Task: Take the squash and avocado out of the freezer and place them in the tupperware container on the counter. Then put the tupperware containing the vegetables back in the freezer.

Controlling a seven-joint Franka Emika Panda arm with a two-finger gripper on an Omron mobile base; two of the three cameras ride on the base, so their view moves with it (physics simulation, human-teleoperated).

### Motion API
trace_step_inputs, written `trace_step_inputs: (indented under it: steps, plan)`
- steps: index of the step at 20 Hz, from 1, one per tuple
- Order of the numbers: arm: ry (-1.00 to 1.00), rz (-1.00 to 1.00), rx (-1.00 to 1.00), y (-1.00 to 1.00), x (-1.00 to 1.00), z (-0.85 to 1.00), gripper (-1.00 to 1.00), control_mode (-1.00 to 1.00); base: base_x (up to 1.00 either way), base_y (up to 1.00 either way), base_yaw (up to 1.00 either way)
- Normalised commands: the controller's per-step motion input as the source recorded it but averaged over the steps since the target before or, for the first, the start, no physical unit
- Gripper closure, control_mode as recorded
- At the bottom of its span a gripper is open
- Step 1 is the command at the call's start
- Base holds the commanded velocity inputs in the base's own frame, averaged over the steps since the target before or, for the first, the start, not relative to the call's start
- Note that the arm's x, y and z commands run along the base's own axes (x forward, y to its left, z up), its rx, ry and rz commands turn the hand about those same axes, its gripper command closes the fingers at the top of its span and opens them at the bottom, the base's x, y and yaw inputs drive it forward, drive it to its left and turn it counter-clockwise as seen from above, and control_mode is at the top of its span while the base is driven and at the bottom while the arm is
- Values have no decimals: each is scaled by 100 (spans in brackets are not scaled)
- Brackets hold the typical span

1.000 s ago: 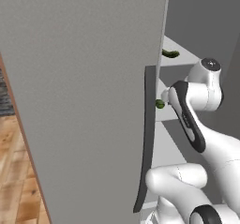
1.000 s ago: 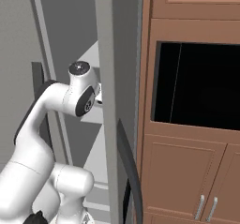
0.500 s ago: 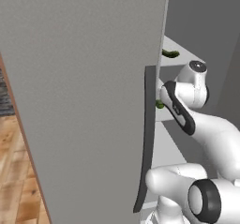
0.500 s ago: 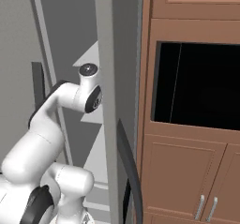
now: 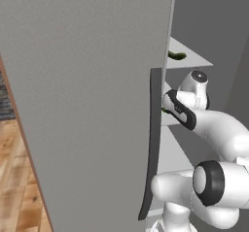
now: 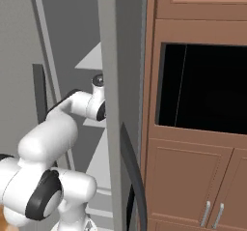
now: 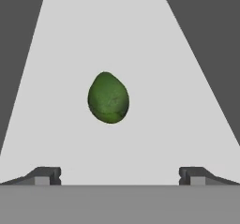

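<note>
tool: the tool (image 7: 120,175) stands wide and empty, its two tips at the bottom of the hand view.
change: over the last second the arm has pushed deeper past the open doors (image 5: 87,100), its wrist now further into the freezer (image 6: 72,41); I judge this the reach for the first pick.
avocado: one avocado (image 7: 108,98), centre of the hand view, lying alone on a pale shelf (image 7: 178,124), ahead of the tips, not yet touched.
squash: one squash (image 5: 177,56), on the upper shelf, upper right of the left base view.
count: one avocado, one squash, two doors, nothing yet lifted.
</note>
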Motion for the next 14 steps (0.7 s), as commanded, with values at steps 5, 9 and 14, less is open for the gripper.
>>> trace_step_inputs:
  steps: [5, 9, 14]
  plan:
    - [0, 0, 0, 0, 35, -34, -100, -100, 0, 0, 0]
    - [1, 0, 0, 0, 39, -25, -100, -100, 0, 0, 0]
    - [3, 0, 0, 0, 43, -23, -100, -100, 0, 0, 0]
